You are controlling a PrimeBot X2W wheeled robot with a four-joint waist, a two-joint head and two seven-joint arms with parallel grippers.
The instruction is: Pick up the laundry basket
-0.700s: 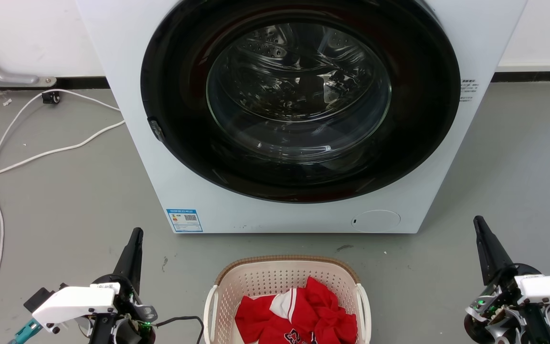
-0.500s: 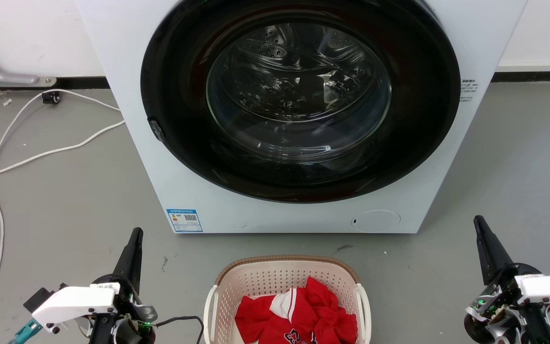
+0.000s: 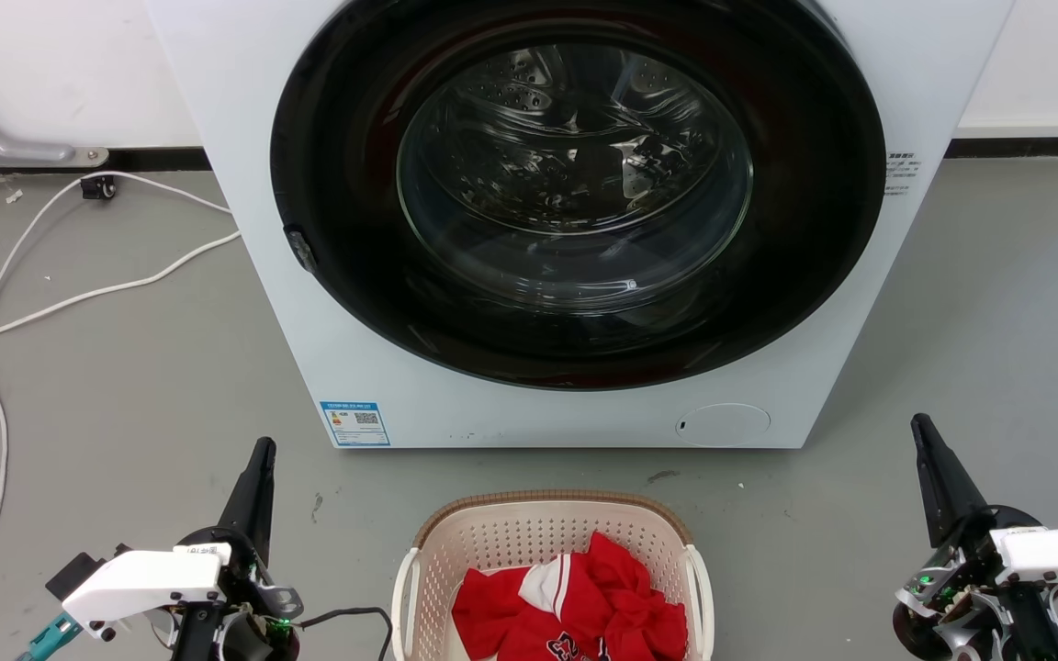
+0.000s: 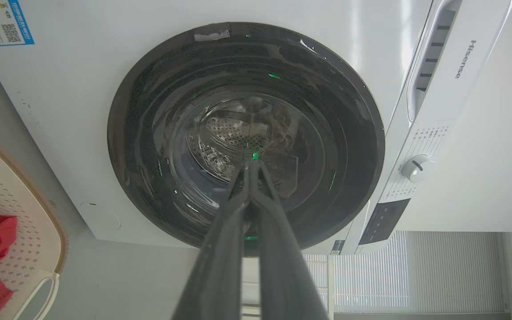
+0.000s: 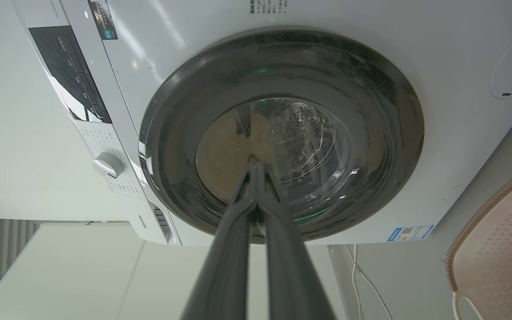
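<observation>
Laundry basket point(image 3: 492, 534) untouched; left hand point(image 3: 264, 448), right hand point(image 3: 920, 426) pressed together, empty.

Matt cream plastic on the laundry basket point(image 3: 511, 537), punched with holes under a brown woven-look rim point(image 3: 538, 497), soft red cloth point(image 3: 584, 610) in it, and the washer point(image 3: 253, 275) gleams smooth glossy white around a shiny glass door point(image 3: 492, 252) and bright perforated metal drum point(image 3: 529, 78), over a dull grey floor point(image 3: 125, 395)

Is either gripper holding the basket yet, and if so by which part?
Nothing is held. The left gripper and right gripper have their jaws shut on nothing, either side of the laundry basket, apart from its white handles.
</observation>
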